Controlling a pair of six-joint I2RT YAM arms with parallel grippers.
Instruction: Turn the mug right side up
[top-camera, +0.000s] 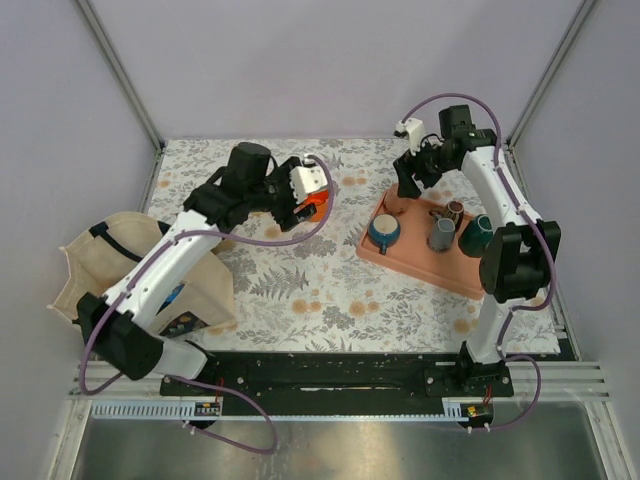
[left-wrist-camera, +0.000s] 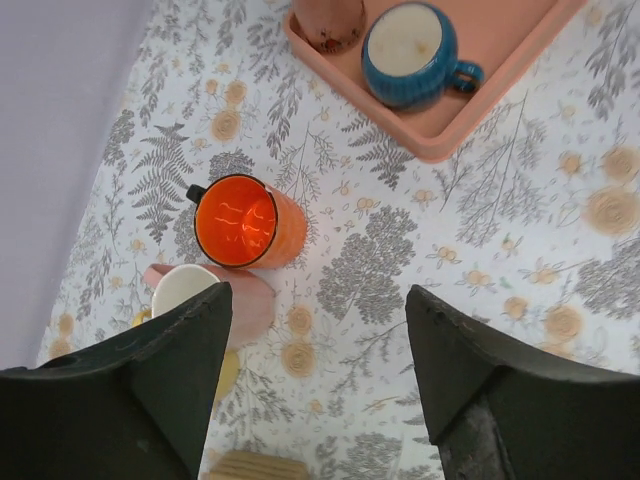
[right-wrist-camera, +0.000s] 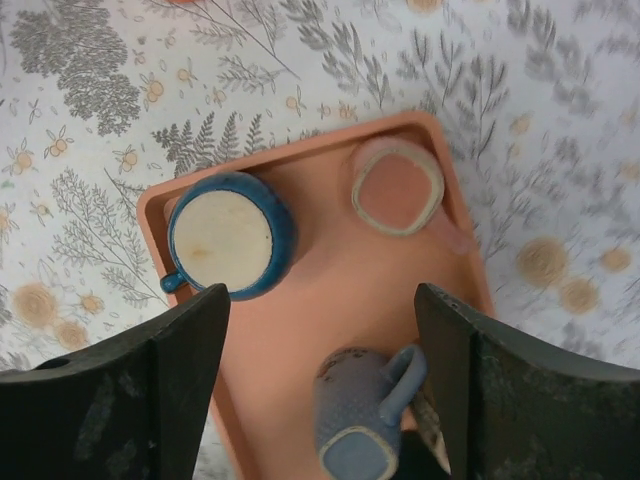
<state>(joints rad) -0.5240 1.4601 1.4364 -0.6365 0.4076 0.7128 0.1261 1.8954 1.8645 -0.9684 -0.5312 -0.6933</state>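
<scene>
A salmon tray (top-camera: 420, 268) holds several mugs. In the right wrist view a blue mug (right-wrist-camera: 228, 237) shows a flat cream face upward. A pink mug (right-wrist-camera: 397, 185) and a grey-blue mug (right-wrist-camera: 360, 420) show cream-ringed faces upward and look base-up. My right gripper (right-wrist-camera: 320, 300) is open and empty above the tray, over the bare spot between these three. My left gripper (left-wrist-camera: 318, 300) is open and empty above the table. Just ahead of it are an upright orange cup (left-wrist-camera: 240, 222) and a pink mug (left-wrist-camera: 205, 295) standing upright, partly hidden by my left finger.
A teal mug (top-camera: 477, 235) and a brown cup (top-camera: 455, 210) stand at the tray's right end. A beige cloth bag (top-camera: 110, 260) lies at the table's left edge. Something yellow (left-wrist-camera: 228, 372) sits by the pink mug. Metal frame posts stand at the corners.
</scene>
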